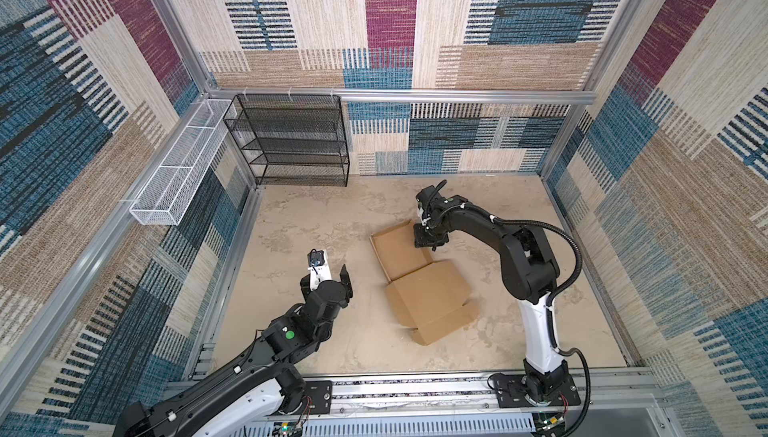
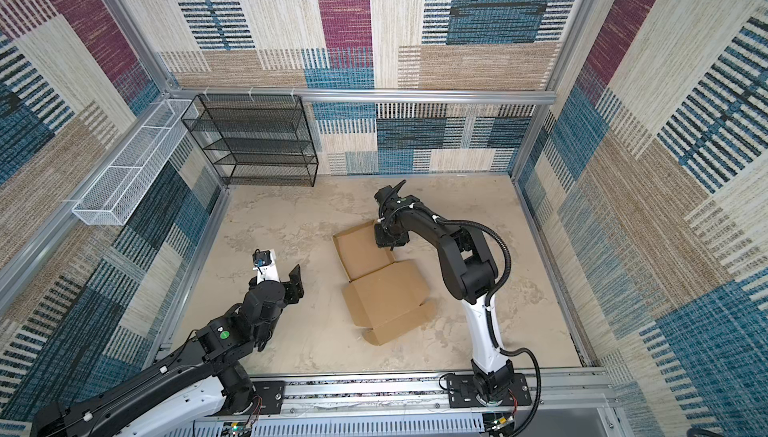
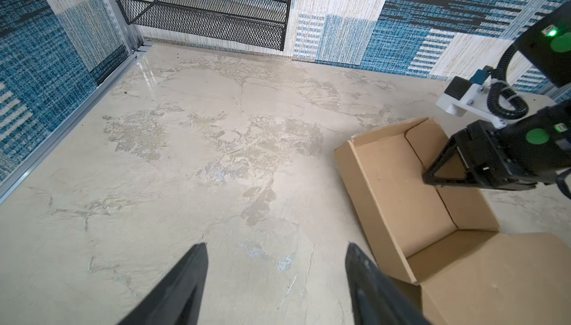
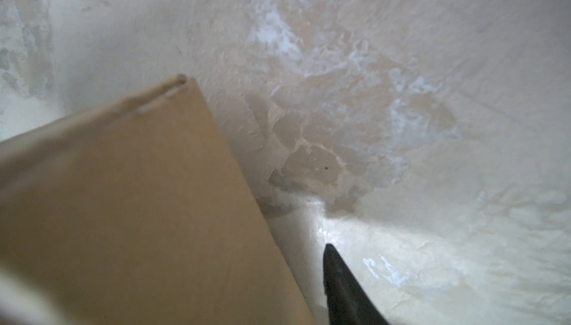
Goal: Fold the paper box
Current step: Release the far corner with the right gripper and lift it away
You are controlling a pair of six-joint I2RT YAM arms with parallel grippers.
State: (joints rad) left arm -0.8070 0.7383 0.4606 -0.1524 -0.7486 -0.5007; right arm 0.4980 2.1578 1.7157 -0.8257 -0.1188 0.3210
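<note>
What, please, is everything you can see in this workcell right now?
Box: one, brown, half folded, on table right of middle.
Shelf: one, black mesh, by back wall, left.
Basket: one, white mesh, on left wall.
Table: one, mottled beige, under all.
Walls: three, patterned blue, maroon, beige, around table.
Arms: two, black and white, from near edge.
Left fingers: two, black, apart over bare table.
Right fingers: black, at box's right wall.

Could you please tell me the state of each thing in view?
paper box: half folded, tray walls up, lid open.
left gripper: open, empty, clear of the box.
right gripper: open, astride the tray's wall.
black mesh shelf: empty.
white mesh basket: empty.
</note>
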